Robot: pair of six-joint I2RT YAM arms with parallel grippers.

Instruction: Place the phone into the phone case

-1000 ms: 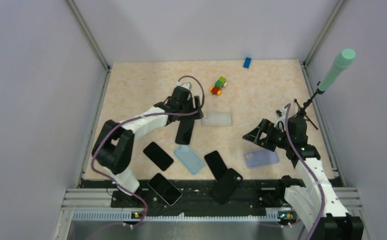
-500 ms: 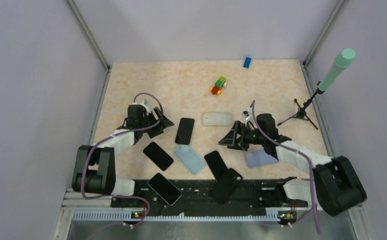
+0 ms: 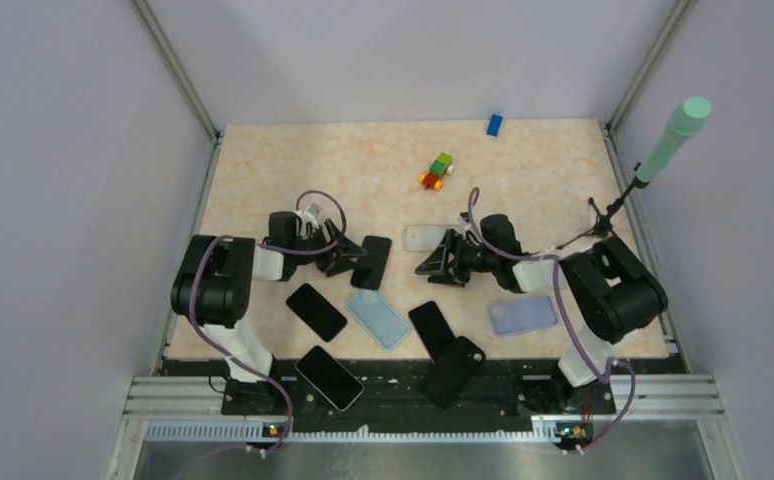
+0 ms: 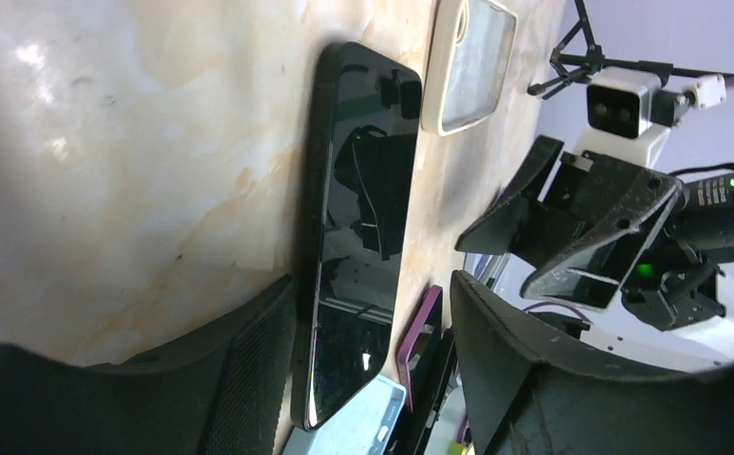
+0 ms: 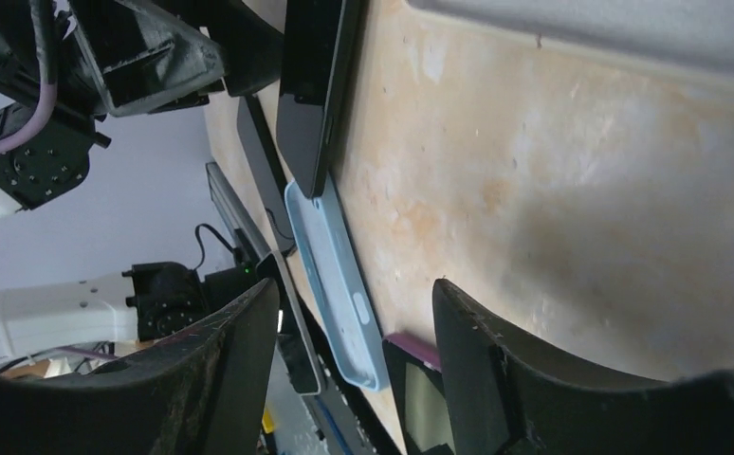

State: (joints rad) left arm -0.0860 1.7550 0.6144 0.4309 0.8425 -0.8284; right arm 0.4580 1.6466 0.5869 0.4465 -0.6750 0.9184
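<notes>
Phone [image 3: 370,262] lies flat, with the clear case [image 3: 433,237] just beside its far right corner. Left gripper [image 3: 346,262] sits at the phone's left edge and right gripper [image 3: 425,267] near its right. Both stand part open and empty. Recommended: clamp the phone's long edges squarely and lift level while the right gripper steadies the case.
</notes>
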